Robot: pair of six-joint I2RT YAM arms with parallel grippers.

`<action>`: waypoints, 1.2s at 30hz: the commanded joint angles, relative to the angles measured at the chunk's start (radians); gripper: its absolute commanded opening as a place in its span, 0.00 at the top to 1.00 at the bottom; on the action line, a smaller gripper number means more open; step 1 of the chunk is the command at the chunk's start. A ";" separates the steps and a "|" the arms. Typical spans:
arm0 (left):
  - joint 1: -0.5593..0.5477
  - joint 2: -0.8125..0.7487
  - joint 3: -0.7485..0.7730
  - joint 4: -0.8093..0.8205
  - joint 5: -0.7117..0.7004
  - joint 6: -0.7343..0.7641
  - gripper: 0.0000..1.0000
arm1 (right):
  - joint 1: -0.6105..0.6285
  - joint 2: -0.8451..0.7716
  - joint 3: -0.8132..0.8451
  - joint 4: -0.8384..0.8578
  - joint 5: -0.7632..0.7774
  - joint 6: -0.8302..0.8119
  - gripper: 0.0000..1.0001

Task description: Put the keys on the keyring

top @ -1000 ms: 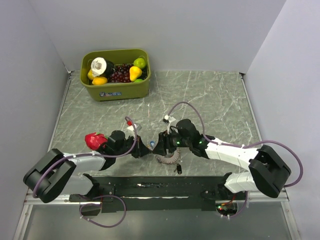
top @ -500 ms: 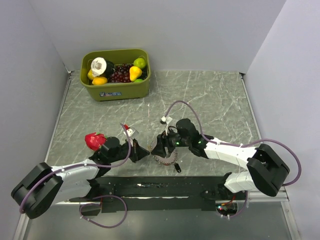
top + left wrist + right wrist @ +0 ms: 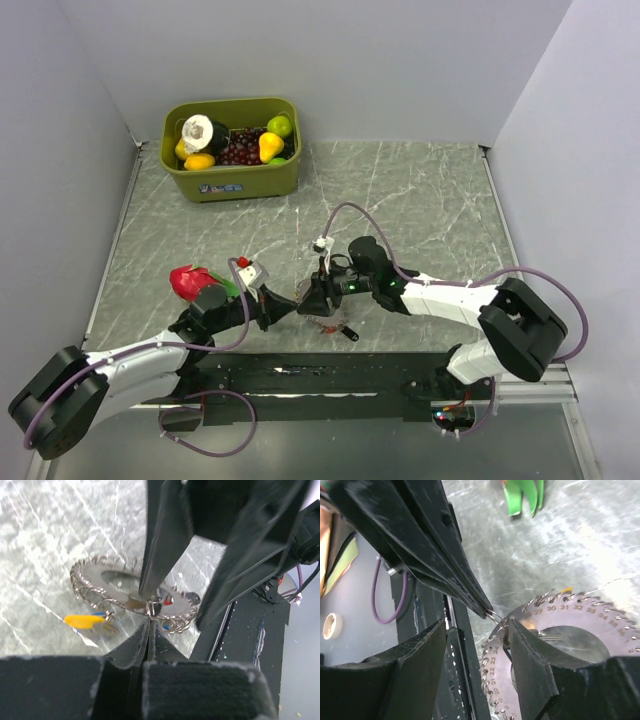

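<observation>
Though the top view shows the left hand (image 3: pixel 287 300) and right hand (image 3: pixel 309 297) tip to tip low over the bench (image 3: pixel 430 200), the keyring (image 3: pixel 329 322) hangs over it at their tips. At the left wrist, the left hand (image 3: pixel 149 623) is clenched on one thin wire loop of the keyring's (image 3: pixel 116 584) rim, which looks light, springy and likely slippery, best pinched at the loop itself. At the right wrist, the right hand (image 3: pixel 477 630) is closing around a wire loop of that numbered rim

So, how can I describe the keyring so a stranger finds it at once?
Start at the marble table and go to the middle of its near edge. The keyring is there: a flat metal ring, the only thing with numbers and wire hooks around its rim.
</observation>
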 commanded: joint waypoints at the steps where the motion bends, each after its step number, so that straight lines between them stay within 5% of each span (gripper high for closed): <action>1: -0.004 -0.050 0.001 0.075 0.008 0.048 0.99 | -0.005 0.031 0.032 0.074 -0.062 -0.002 0.41; 8: -0.005 -0.061 -0.002 0.072 0.002 0.043 0.99 | -0.006 0.049 0.033 0.075 -0.042 0.008 0.47; 21: -0.004 -0.062 0.001 0.069 0.012 0.040 0.99 | -0.008 0.092 0.048 0.114 -0.025 0.091 1.00; 28: -0.005 -0.070 0.001 0.050 -0.001 0.048 0.98 | -0.008 0.066 0.012 0.150 0.003 0.119 1.00; 36: -0.005 -0.030 0.018 0.052 0.003 0.049 0.68 | -0.006 0.052 -0.008 0.183 -0.008 0.136 1.00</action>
